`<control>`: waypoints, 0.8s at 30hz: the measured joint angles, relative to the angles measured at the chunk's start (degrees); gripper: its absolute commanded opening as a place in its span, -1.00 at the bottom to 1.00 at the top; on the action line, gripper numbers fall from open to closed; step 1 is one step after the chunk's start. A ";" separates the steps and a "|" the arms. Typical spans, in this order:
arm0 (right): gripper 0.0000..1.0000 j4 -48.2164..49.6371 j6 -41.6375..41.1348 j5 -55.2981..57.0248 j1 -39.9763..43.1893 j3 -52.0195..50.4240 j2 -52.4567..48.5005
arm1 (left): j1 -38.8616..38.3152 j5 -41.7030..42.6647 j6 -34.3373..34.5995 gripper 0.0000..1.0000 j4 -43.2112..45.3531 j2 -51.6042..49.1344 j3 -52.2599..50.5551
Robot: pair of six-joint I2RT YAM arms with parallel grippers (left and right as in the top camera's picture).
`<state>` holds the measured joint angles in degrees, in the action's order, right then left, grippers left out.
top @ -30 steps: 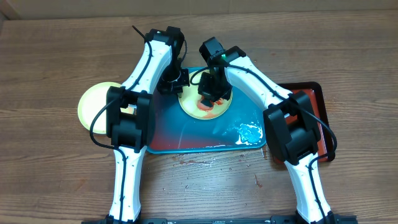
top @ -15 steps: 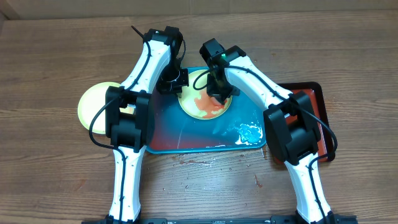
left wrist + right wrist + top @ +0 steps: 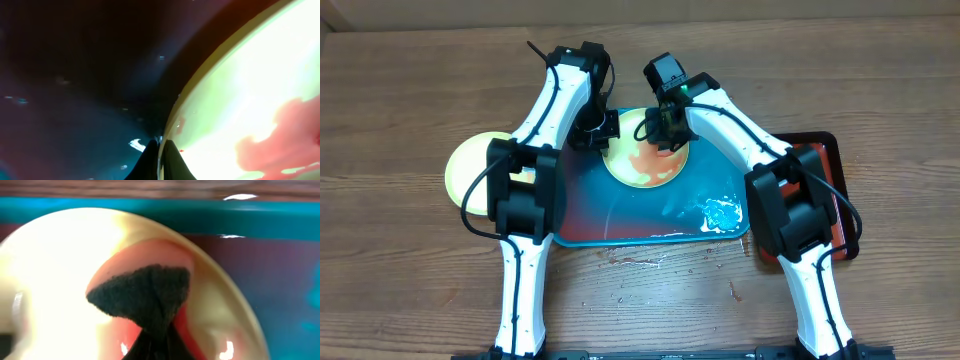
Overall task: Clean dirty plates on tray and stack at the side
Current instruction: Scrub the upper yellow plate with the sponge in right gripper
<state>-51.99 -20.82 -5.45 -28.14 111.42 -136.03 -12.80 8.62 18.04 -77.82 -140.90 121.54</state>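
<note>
A yellow-green-rimmed plate point(image 3: 642, 162) smeared with red sauce lies at the far middle of the teal tray point(image 3: 590, 215). My left gripper point(image 3: 601, 131) is shut on the plate's left rim; the left wrist view shows the fingers point(image 3: 161, 159) pinching the rim of the plate point(image 3: 240, 90). My right gripper point(image 3: 664, 132) is shut on a dark sponge point(image 3: 145, 291) and presses it on the plate's far part point(image 3: 50, 280), in the sauce. A second yellow-green plate point(image 3: 472, 165) lies on the table left of the tray. The light-blue-rimmed plate is out of view.
A dark red-and-black tray point(image 3: 828, 170) lies right of the teal tray, partly under my right arm. A pale foamy patch point(image 3: 721, 213) sits in the teal tray's near right corner. Red drips point(image 3: 638, 262) spot the wooden table in front of the tray.
My right gripper has moved the sponge from the plate's middle toward its far edge, baring more red smear. My left gripper has kept its hold on the rim.
</note>
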 measured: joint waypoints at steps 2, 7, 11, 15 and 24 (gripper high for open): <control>-0.92 0.35 -0.11 -4.31 0.59 0.33 -0.72 | 0.42 -0.52 -0.02 -0.91 -0.20 0.00 0.00; -0.92 -0.72 0.94 -14.95 2.05 1.33 -2.25 | 0.92 -1.36 -0.20 -0.92 -0.44 0.00 0.00; -0.92 -3.63 5.01 -25.99 1.73 1.36 -3.50 | 0.92 -1.55 -0.22 -0.92 -0.44 0.00 0.00; -0.92 -9.05 9.33 -33.22 0.48 1.31 -4.63 | 0.90 -1.57 -0.22 -0.92 -0.44 0.00 0.00; -0.92 -17.92 11.37 -29.73 0.50 2.73 -5.03 | 0.39 -0.44 -0.24 -0.92 -0.61 0.00 -0.09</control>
<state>-69.91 -9.45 -35.18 -27.64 114.15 -141.05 -12.40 8.19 17.80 -78.43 -140.90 121.45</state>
